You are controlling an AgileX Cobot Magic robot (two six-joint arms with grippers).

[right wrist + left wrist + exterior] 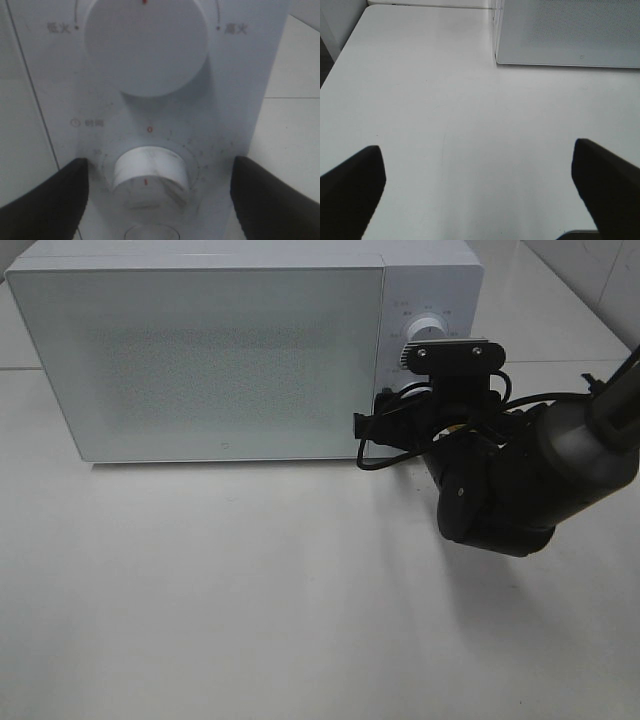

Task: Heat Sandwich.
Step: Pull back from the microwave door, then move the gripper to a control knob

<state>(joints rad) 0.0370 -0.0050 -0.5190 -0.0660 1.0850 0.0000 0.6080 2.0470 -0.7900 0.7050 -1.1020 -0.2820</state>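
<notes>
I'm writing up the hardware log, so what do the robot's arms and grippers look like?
The right arm is a bulky black housing on a grey cylindrical link, with thin black cables looping off it and a black screwed bracket at the wrist. Both grippers' fingers are plain black wedges, unmarked.

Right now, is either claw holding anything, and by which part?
Nothing is held. The left gripper is open above the table. The right gripper is open, its fingers either side of the lower knob on the microwave, not touching it.
</notes>
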